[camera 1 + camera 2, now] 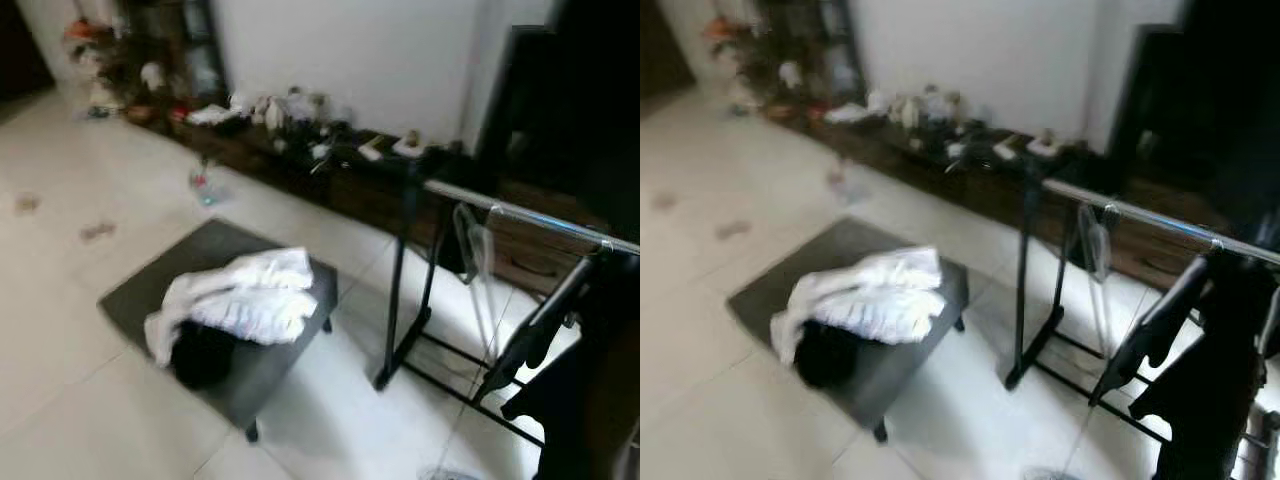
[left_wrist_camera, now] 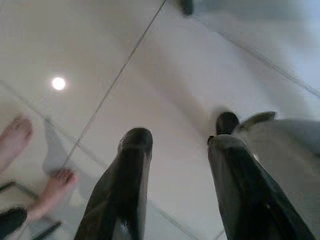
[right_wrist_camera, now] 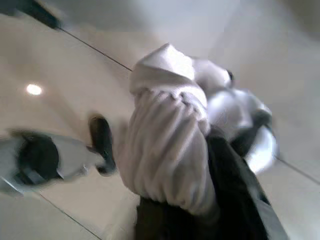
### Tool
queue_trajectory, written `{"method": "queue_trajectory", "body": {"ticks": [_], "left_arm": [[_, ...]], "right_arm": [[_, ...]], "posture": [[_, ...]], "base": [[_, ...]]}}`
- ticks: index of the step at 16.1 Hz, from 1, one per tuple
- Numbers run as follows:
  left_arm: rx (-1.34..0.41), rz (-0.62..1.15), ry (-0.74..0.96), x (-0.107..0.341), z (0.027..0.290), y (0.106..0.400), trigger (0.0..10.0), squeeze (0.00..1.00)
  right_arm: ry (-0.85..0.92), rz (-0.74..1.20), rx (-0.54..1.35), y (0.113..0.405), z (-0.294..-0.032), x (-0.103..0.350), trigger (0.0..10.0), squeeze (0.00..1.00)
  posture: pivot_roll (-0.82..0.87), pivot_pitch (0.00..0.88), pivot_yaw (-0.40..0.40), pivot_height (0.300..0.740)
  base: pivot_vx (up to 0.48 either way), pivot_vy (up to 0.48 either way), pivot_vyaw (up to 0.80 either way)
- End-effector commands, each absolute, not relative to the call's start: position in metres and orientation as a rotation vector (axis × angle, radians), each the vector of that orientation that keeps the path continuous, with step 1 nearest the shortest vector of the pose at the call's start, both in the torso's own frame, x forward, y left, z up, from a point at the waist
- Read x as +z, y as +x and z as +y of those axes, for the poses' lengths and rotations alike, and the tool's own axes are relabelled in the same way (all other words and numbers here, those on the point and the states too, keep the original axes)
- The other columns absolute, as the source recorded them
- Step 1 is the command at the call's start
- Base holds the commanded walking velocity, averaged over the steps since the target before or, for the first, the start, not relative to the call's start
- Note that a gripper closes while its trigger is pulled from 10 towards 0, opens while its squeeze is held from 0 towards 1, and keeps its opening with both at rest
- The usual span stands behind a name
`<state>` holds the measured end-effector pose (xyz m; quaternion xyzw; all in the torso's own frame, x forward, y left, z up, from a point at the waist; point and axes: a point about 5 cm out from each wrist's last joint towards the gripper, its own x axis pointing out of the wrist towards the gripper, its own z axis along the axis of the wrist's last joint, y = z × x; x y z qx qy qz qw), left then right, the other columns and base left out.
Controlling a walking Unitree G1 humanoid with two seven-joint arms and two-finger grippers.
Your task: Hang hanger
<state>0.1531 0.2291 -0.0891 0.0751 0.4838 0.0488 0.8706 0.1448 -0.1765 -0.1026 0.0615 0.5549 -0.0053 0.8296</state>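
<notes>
A clothes rack with a silver rail (image 1: 520,212) on a black frame stands at the right. From the rail hangs a clear plastic hanger (image 1: 478,250), empty. Further right a black hanger (image 1: 540,320) carries a dark garment (image 1: 590,400). My left gripper (image 2: 180,140) hangs over the pale tiled floor, open with nothing between its black fingers (image 2: 131,165). In the right wrist view a white ribbed garment (image 3: 170,145) lies close to the lens and hides the right gripper's left finger, while the black right finger shows beside it.
A low dark table (image 1: 150,285) in the middle of the floor holds a heap of white clothes (image 1: 250,295) and a black item (image 1: 200,355). A long low cabinet (image 1: 300,165) with clutter runs along the far wall. A person's bare feet (image 2: 15,140) stand nearby.
</notes>
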Motion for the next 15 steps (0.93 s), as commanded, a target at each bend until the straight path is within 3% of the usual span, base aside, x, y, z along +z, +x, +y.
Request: {"method": "queue_trajectory", "body": {"ticks": [1, 9, 12, 15], "left_arm": [[0.112, 1.01, 0.181, -0.0864, 0.2375, 0.1551, 10.0, 0.0], [0.092, 1.015, 0.206, -0.0865, 0.2376, 0.1546, 10.0, 0.0], [0.095, 1.009, 0.202, -0.0865, 0.2376, 0.1544, 10.0, 0.0], [0.174, 0.955, 0.159, -0.0807, 0.2444, 0.1627, 10.0, 0.0]], "right_arm": [[0.143, 1.157, 0.013, 0.1521, -0.167, -0.1006, 10.0, 0.0], [0.141, 1.159, 0.018, 0.1519, -0.1667, -0.1007, 10.0, 0.0], [0.137, 1.161, 0.023, 0.1514, -0.1665, -0.1009, 10.0, 0.0], [0.123, 1.153, 0.032, 0.1525, -0.1663, -0.1005, 10.0, 0.0]], "posture": [[0.01, 0.05, -0.003, 0.74], [0.01, 0.042, -0.001, 0.74], [0.01, 0.028, 0.0, 0.74], [0.01, 0.026, -0.002, 0.74]], "base": [[0.0, 0.0, -0.8], [0.0, -0.12, -0.8], [0.0, 0.0, 0.0], [0.0, 0.0, -0.52]]}}
